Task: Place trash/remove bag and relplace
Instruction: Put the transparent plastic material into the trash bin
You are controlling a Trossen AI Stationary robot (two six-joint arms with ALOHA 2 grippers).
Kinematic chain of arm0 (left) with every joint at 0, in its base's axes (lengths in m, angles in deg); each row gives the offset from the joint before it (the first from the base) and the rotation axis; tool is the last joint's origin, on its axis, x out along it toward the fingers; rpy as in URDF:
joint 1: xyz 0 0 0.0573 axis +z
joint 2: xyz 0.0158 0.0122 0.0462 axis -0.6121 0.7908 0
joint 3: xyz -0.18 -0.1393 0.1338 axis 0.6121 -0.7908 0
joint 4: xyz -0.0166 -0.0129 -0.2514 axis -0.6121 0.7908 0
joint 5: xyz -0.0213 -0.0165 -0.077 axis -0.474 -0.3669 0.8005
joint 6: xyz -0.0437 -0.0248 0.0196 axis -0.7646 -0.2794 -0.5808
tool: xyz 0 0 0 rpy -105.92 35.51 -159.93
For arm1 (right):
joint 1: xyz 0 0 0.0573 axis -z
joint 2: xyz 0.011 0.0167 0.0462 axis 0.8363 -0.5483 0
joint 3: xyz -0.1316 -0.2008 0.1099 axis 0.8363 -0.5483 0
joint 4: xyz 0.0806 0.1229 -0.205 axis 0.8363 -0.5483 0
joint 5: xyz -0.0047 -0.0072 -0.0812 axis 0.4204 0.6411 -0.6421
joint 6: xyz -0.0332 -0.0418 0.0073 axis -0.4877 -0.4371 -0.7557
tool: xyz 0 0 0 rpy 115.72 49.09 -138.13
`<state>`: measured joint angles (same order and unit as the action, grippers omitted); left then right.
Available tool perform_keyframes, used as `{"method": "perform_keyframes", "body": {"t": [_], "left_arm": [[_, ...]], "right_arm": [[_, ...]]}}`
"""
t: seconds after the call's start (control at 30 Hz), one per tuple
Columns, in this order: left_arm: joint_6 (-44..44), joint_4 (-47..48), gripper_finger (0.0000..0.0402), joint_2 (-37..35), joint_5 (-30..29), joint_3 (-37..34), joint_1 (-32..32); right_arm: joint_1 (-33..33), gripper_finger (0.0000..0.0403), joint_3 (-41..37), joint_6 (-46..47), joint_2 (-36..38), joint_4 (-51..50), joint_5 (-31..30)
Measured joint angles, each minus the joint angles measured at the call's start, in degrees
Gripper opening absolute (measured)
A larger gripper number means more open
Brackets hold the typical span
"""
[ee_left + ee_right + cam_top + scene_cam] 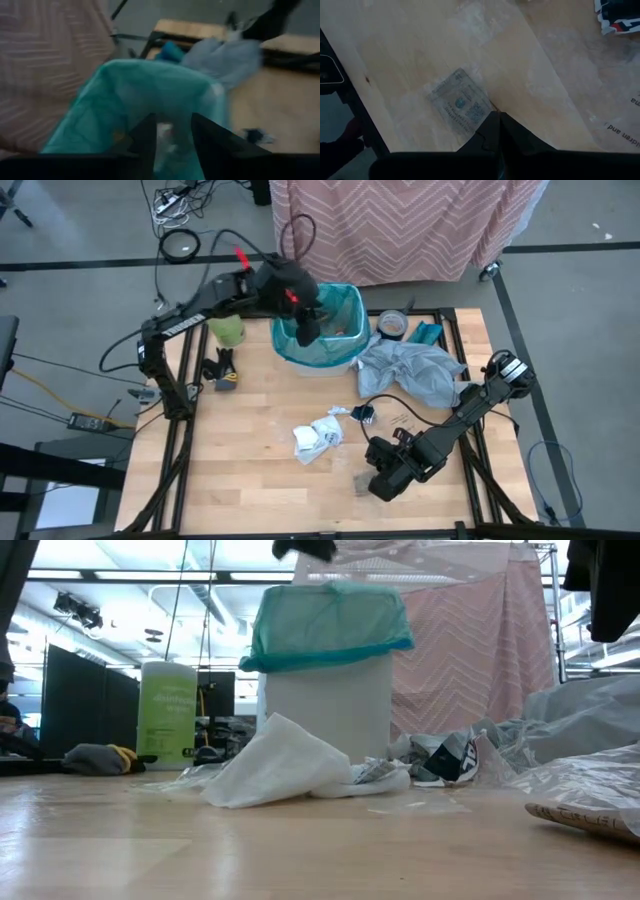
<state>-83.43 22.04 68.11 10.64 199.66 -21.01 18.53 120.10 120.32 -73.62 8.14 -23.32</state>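
Note:
A small white bin (325,710) stands at the table's far middle, lined with the teal bag (335,330), whose rim is folded over the bin's top. My left gripper (174,135) hangs open over the bin's mouth, and a pale scrap (165,132) shows inside the bag below it. Trash lies on the wood: a white wrapper (318,438), a dark blue scrap (362,413) and a clear packet (460,102). My right gripper (495,124) is shut, near the front edge, just above the packet's corner and clear of it.
A pale grey plastic bag (410,370) lies crumpled right of the bin. A green canister (228,330) and a black-and-yellow item (222,370) stand at the far left. A tape roll (392,325) sits behind the grey bag. A pink cloth (400,220) hangs beyond the far edge.

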Motion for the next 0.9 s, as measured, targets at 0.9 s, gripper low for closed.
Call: {"method": "perform_keyframes", "body": {"t": [0.9], "left_arm": [[-25.51,-1.63,0.0131,-36.32,-15.67,-45.12,-24.96]], "right_arm": [[-0.02,0.0001,0.0,-0.52,0.0,0.02,-0.24]]}}
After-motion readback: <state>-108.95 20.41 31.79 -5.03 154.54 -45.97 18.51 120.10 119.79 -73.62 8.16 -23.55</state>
